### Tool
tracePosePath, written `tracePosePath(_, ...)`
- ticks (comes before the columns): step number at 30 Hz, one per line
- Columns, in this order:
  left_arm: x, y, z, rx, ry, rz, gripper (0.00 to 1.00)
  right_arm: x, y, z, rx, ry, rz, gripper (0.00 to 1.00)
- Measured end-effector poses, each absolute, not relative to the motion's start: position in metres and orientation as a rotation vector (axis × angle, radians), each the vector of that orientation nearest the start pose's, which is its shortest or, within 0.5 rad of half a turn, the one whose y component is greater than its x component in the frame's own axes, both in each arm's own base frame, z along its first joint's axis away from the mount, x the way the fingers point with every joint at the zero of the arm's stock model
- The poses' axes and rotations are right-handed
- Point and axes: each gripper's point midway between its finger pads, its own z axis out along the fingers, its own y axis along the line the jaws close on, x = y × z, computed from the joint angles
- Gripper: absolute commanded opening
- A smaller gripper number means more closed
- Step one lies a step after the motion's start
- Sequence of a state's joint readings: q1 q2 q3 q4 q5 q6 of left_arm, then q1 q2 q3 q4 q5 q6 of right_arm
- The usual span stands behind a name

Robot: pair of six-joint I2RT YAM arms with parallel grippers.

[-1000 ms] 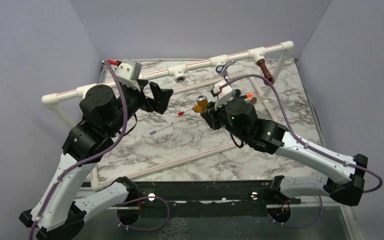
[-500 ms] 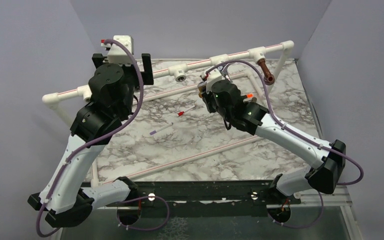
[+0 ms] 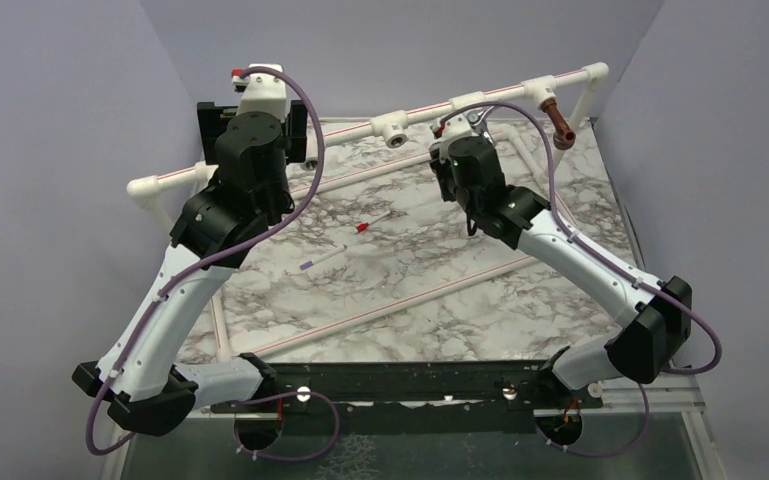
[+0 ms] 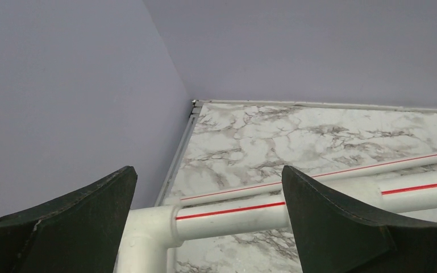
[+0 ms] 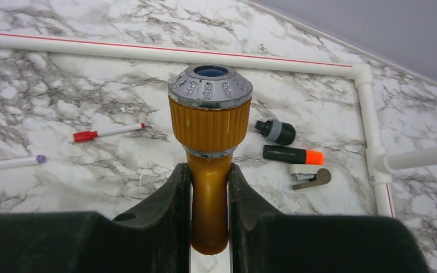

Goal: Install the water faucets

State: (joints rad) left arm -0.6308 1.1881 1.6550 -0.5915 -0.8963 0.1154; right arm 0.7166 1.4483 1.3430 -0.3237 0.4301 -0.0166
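Note:
My right gripper (image 5: 209, 170) is shut on the stem of the mustard-yellow faucet (image 5: 209, 122), whose silvery knob points away from the camera. In the top view that gripper (image 3: 452, 150) is close to the white pipe rail (image 3: 340, 142), between an empty tee (image 3: 395, 133) and a chrome faucet (image 3: 474, 119). The copper-brown faucet (image 3: 561, 124) hangs from the rail's right end. The black orange-tipped marker (image 5: 292, 154) lies on the marble. My left gripper (image 4: 207, 190) is open, its fingers on either side of the rail's left end (image 4: 233, 213) without touching it.
A red-tipped stick (image 3: 368, 226) and a purple-tipped one (image 3: 322, 258) lie mid-table. A small black-and-grey fitting (image 5: 275, 132) and a lever-shaped piece (image 5: 309, 176) lie by the black marker. Low pipes (image 3: 380, 312) run across the marble. Purple walls close in on three sides.
Both arms reached toward the back. The left gripper turned to straddle the rail's left end. The right carried the yellow faucet up to the rail, which shifted right in view.

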Motion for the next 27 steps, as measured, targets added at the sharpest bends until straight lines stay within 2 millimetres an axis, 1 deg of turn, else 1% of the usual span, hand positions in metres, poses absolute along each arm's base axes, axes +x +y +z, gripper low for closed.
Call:
tracePosePath(3,0.314,-0.054,0.460,-0.054,1.658,0.381,0.99,0.384,0.213,0.274,-0.406,1.912,0.000,0.01)
tracePosePath(7,0.318,-0.053,0.460,-0.057,1.652,0.410,0.99,0.395,0.191,0.274,-0.358,1.923,-0.039,0.01)
tracePosePath(9,0.324,-0.055,0.458,-0.054,1.656,0.429,0.99,0.400,0.178,0.274,-0.327,1.929,-0.058,0.01)
tracePosePath(11,0.333,-0.055,0.451,-0.053,1.670,0.449,0.99,0.402,0.169,0.273,-0.305,1.933,-0.065,0.01)
tracePosePath(14,0.350,-0.051,0.437,-0.056,1.705,0.483,0.99,0.399,0.160,0.273,-0.277,1.939,-0.050,0.01)
tracePosePath(17,0.368,-0.045,0.425,-0.074,1.735,0.496,0.99,0.389,0.162,0.272,-0.272,1.944,0.019,0.01)
tracePosePath(20,0.382,-0.039,0.422,-0.101,1.745,0.487,0.99,0.372,0.165,0.270,-0.279,1.952,0.098,0.01)
tracePosePath(22,0.388,-0.032,0.421,-0.121,1.750,0.487,0.99,0.362,0.164,0.275,-0.261,1.944,0.154,0.01)
tracePosePath(25,0.395,-0.023,0.415,-0.141,1.763,0.507,0.99,0.347,0.167,0.287,-0.255,1.917,0.247,0.01)
tracePosePath(27,0.398,-0.022,0.411,-0.138,1.774,0.512,0.99,0.336,0.171,0.297,-0.263,1.893,0.315,0.01)
